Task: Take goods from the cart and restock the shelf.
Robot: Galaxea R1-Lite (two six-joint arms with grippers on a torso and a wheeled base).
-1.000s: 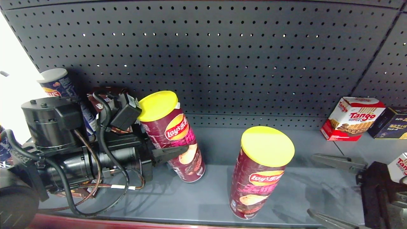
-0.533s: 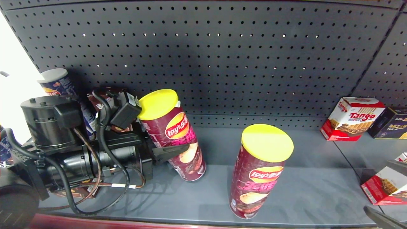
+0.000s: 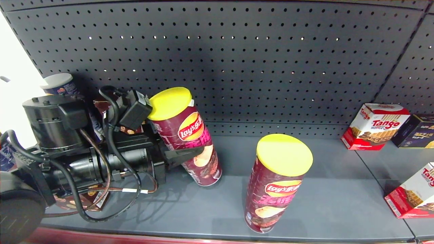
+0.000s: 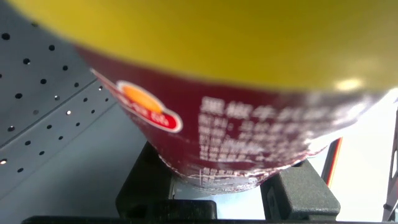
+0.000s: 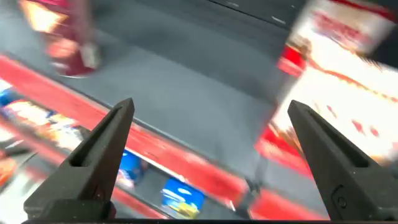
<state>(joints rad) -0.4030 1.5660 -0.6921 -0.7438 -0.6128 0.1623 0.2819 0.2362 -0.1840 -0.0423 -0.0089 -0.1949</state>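
I'm holding the chip can tilted in my left fingers toward the shelf's back left corner, right fingers spread wide, and I'm worrying that releasing it leaning risks toppling it against the standing can.

The left arm is showing all black from here: a fat drum-shaped motor with small screws on its cap, and a boxy camera perched above the wrist. Black and brown cables are looping round it, one wearing a white tag. The right gripper is showing two dark wedge fingers, matte plastic perhaps.
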